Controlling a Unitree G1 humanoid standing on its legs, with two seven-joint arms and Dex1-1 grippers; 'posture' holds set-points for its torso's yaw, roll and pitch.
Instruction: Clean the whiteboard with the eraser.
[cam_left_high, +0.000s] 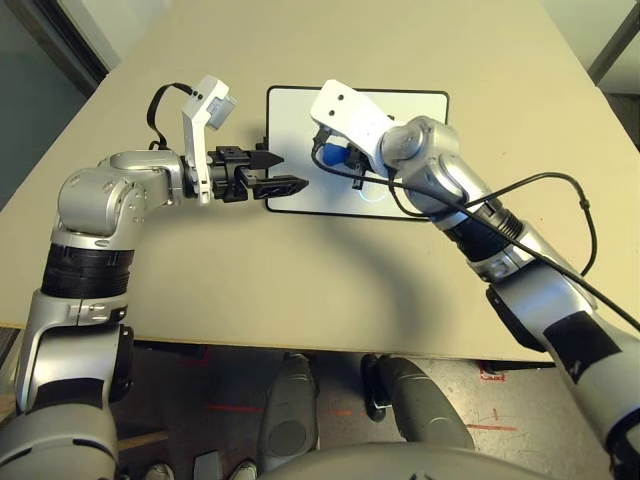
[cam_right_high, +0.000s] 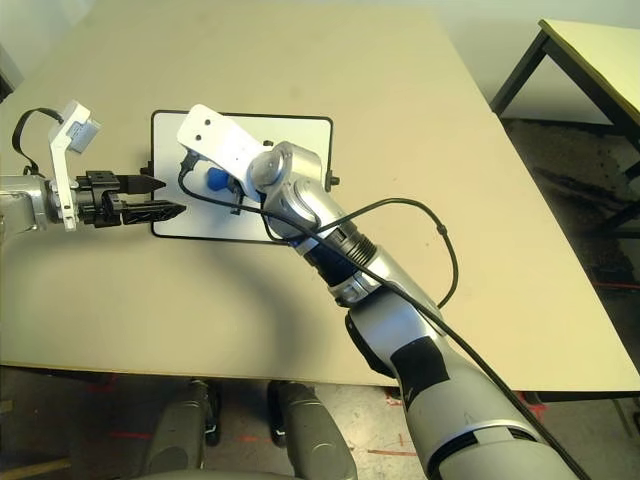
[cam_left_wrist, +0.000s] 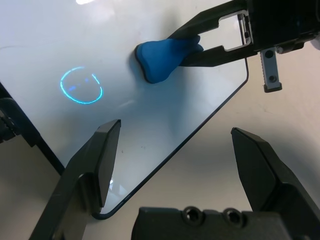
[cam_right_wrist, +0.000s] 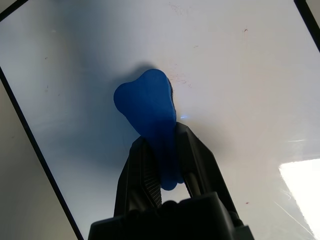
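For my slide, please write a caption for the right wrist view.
The right gripper presses the blue eraser on the whiteboard.

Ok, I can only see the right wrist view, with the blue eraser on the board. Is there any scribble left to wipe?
Observer: Yes, faint reddish specks on the whiteboard, near the eraser.
Operator: Where's the other hand?
Observer: The left gripper hangs at the board's left edge, fingers open, holding nothing.
Operator: Is the board on a table?
Observer: Yes, it lies flat on a tan table.
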